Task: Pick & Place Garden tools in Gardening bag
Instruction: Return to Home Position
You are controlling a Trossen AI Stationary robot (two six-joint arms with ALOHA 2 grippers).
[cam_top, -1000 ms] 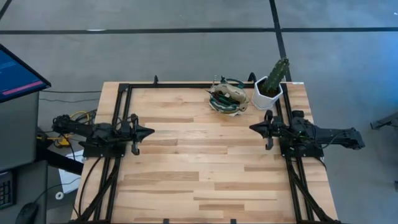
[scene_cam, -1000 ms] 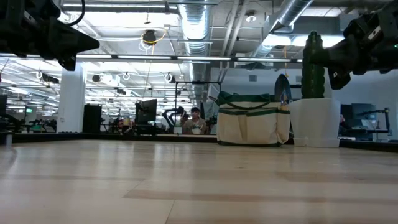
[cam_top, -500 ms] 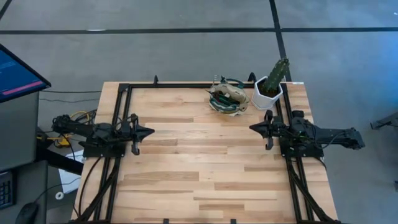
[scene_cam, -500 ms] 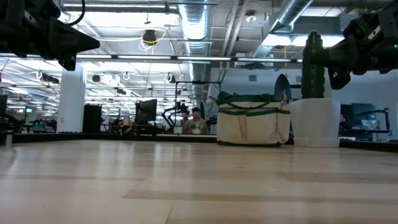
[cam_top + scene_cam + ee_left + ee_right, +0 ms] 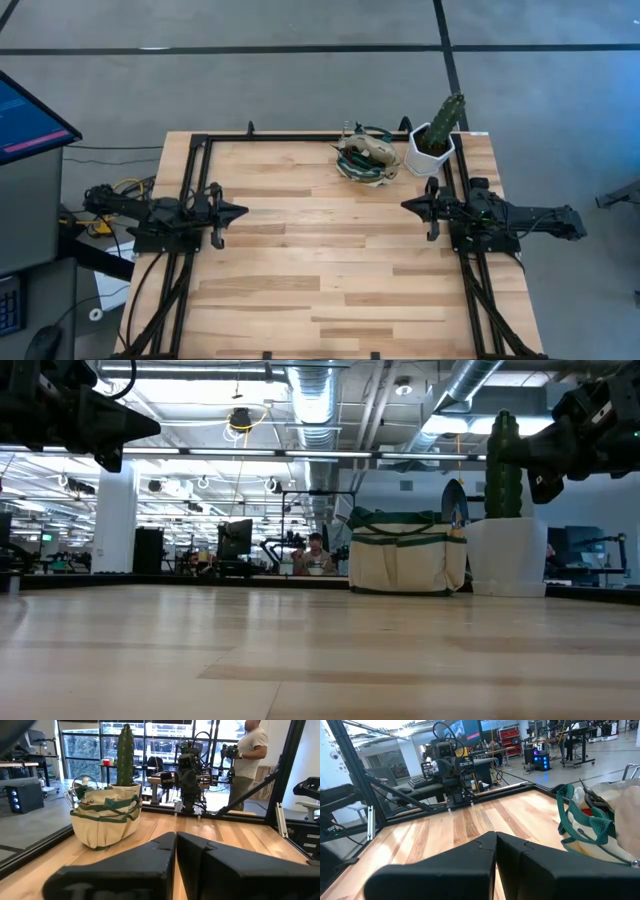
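The gardening bag (image 5: pixel 365 160), cream with green trim and handles, stands on its base at the table's far edge, right of centre (image 5: pixel 407 555) (image 5: pixel 105 817). Garden tools stick out of its top: a trowel blade (image 5: pixel 455 505) stands upright, and dark shear handles (image 5: pixel 592 797) and a red part (image 5: pixel 587 811) show inside. My left gripper (image 5: pixel 243 211) (image 5: pixel 176 836) hovers shut and level at the table's left side, pointing right. My right gripper (image 5: pixel 405 205) (image 5: pixel 496 836) hovers shut and level at the right side, pointing left, just nearer than the bag.
A white pot with a green cactus (image 5: pixel 432 145) (image 5: pixel 505 550) stands right of the bag at the far right corner. Black frame rails (image 5: pixel 195 180) run along the table's left, far and right edges. A person (image 5: pixel 247 750) stands beyond the table.
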